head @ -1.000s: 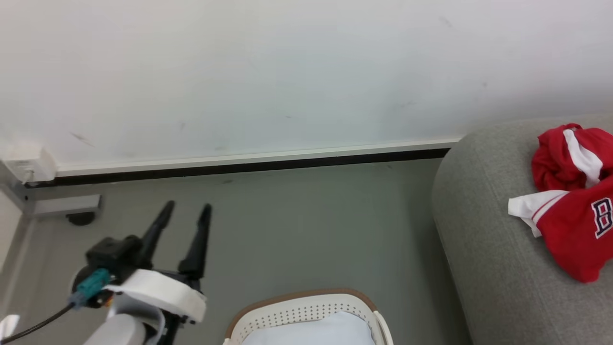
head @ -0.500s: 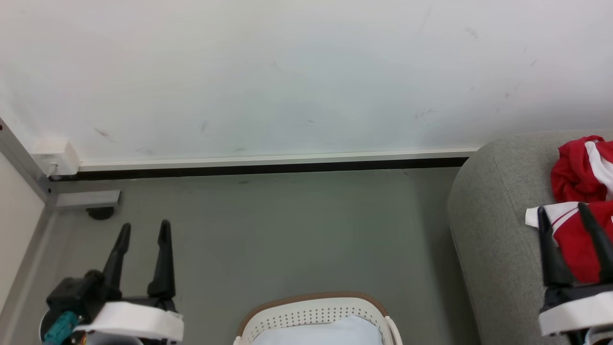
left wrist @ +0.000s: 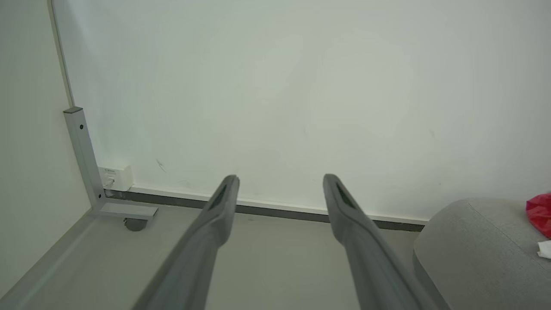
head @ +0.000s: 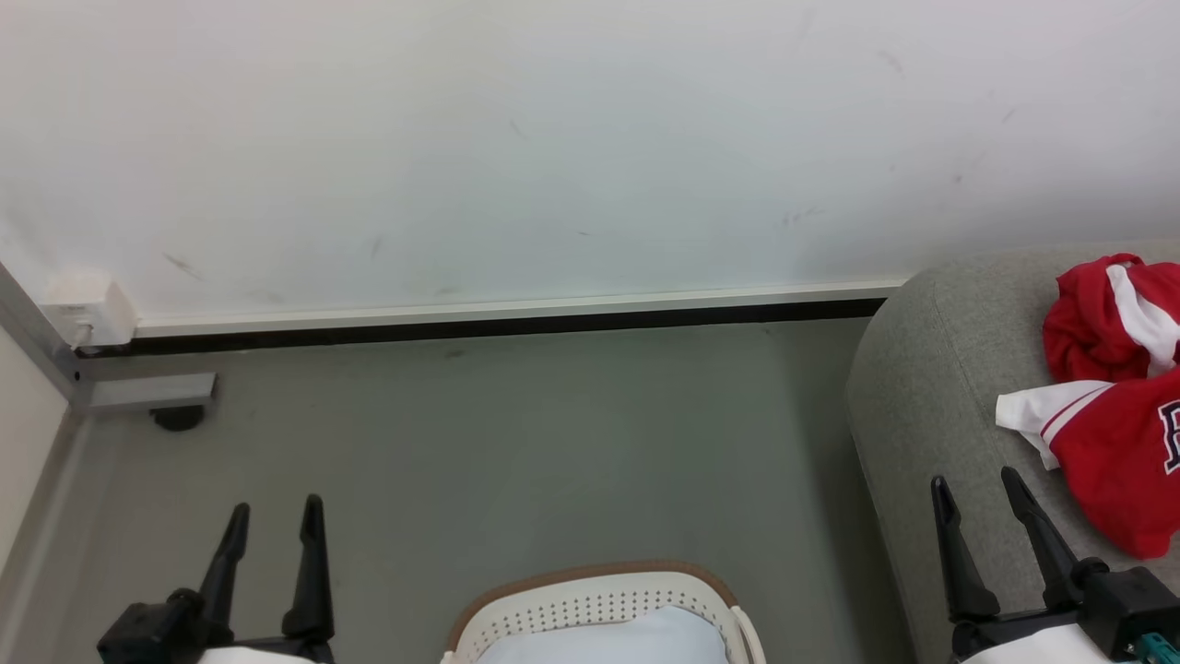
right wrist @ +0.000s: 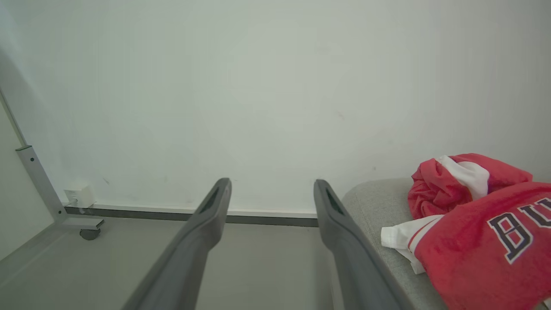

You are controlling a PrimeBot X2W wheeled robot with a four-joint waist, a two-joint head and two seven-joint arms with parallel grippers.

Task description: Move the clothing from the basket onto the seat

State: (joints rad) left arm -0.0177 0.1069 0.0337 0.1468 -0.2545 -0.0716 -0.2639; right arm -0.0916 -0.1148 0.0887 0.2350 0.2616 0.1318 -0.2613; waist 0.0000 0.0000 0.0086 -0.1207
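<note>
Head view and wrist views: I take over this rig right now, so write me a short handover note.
Left gripper: open, empty, over the grey floor.
Right gripper: open, empty, at the large grey fabric seat.
Done: red garment with a white stripe and red lettered jersey lie on the seat.
Left: white perforated basket stands on the floor; something pale blue shows inside, so check it.

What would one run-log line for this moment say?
clothing: on seat | basket: left of seat | left pincer: open, empty | right pincer: open, empty, by seat
</note>
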